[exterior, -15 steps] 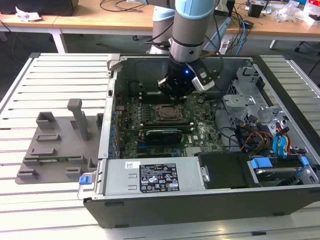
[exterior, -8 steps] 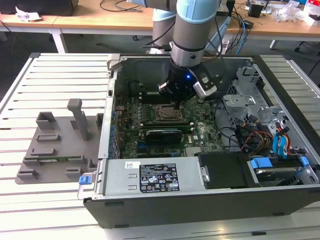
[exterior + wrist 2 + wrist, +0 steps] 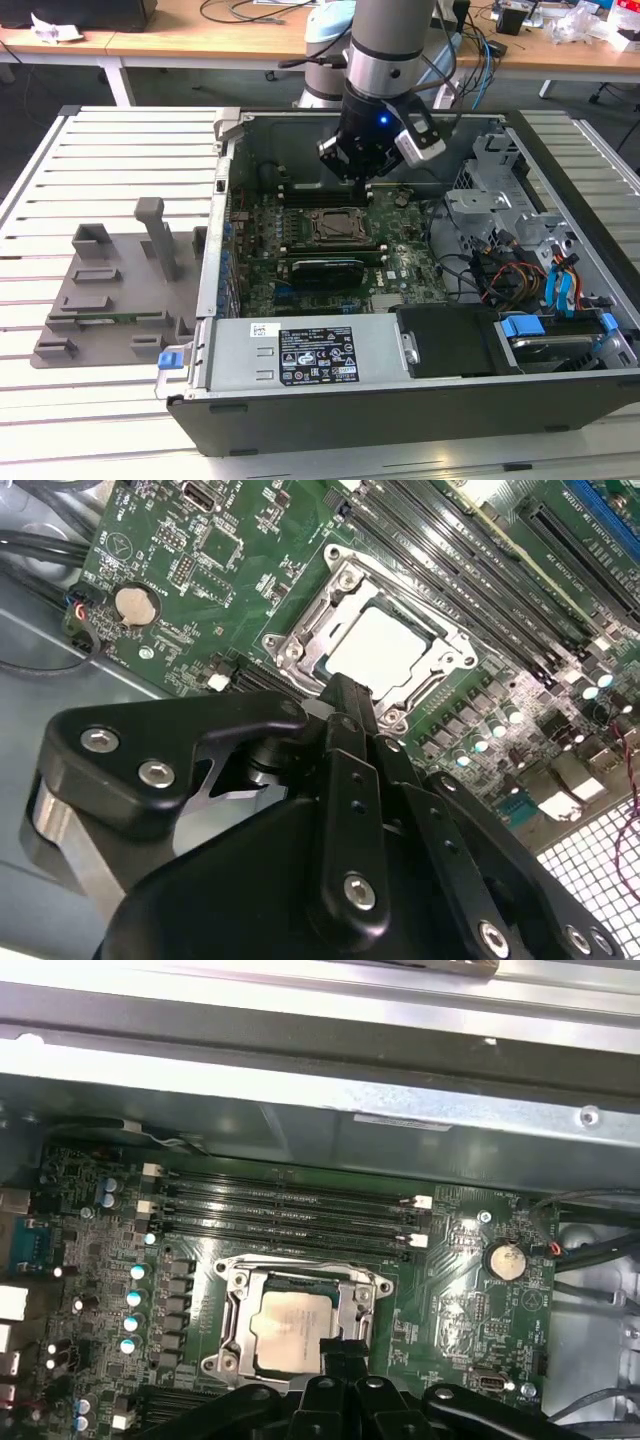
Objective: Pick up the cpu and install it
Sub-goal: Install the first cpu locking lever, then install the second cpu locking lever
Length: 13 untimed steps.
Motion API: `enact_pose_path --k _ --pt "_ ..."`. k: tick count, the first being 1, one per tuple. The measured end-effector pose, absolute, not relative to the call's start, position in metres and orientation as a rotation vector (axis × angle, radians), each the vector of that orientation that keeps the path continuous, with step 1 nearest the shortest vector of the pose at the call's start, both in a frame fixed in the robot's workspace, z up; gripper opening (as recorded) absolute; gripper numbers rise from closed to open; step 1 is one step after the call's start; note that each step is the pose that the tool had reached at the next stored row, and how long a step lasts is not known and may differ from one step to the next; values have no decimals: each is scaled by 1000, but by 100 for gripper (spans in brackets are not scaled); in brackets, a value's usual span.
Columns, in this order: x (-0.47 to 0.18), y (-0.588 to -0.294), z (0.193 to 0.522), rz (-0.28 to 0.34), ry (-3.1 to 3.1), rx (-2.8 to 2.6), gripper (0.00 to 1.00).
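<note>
Cpu [image 3: 291,1332] sits flat inside the socket frame [image 3: 232,1290] mid-motherboard [image 3: 455,1305], directly below the gripper [image 3: 345,695], whose fingers appear closed together, empty, just above the chip's near edge.

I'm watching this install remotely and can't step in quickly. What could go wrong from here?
The pale silver-grey square cpu already lies inside the metal socket frame, and the black gripper hangs close over one edge; a slight dip might nudge it askew. The long black memory slots beside the socket could get clipped.
</note>
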<state>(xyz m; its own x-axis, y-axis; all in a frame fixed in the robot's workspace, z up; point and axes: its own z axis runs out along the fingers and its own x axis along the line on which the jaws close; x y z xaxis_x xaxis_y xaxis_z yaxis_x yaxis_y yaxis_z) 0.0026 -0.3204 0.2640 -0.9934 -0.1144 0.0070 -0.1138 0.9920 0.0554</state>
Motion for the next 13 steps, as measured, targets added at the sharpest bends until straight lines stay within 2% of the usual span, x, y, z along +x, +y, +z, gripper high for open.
enact_pose_path --k 8,13 --pt "10 -322 267 -87 -3125 179 11" --pt "10 -347 267 -88 -3125 179 11"
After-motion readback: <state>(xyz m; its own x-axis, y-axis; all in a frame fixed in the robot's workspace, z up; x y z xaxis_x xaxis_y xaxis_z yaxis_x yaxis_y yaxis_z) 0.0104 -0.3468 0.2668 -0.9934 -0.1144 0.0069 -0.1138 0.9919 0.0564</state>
